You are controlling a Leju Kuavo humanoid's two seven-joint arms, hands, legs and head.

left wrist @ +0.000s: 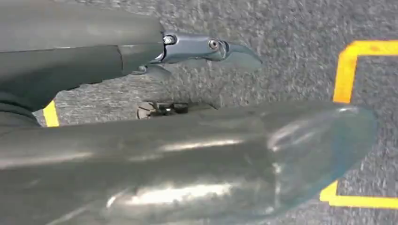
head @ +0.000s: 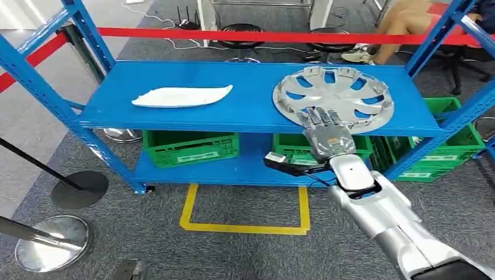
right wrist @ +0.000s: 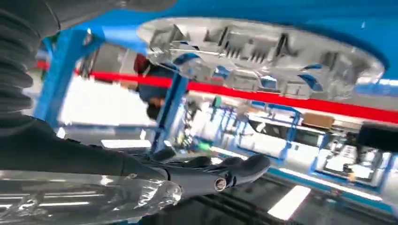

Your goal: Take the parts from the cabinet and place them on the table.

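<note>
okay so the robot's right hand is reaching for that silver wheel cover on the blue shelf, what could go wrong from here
1. The right hand is at the near rim of the wheel cover, fingers spread and not closed on it. The cover is wide and flat, so a grip at one edge may let it tip or slide off the top shelf.
2. The cover lies near the shelf's front edge; a push rather than a grasp could shove it backward or knock it down onto the green crates below.
</note>
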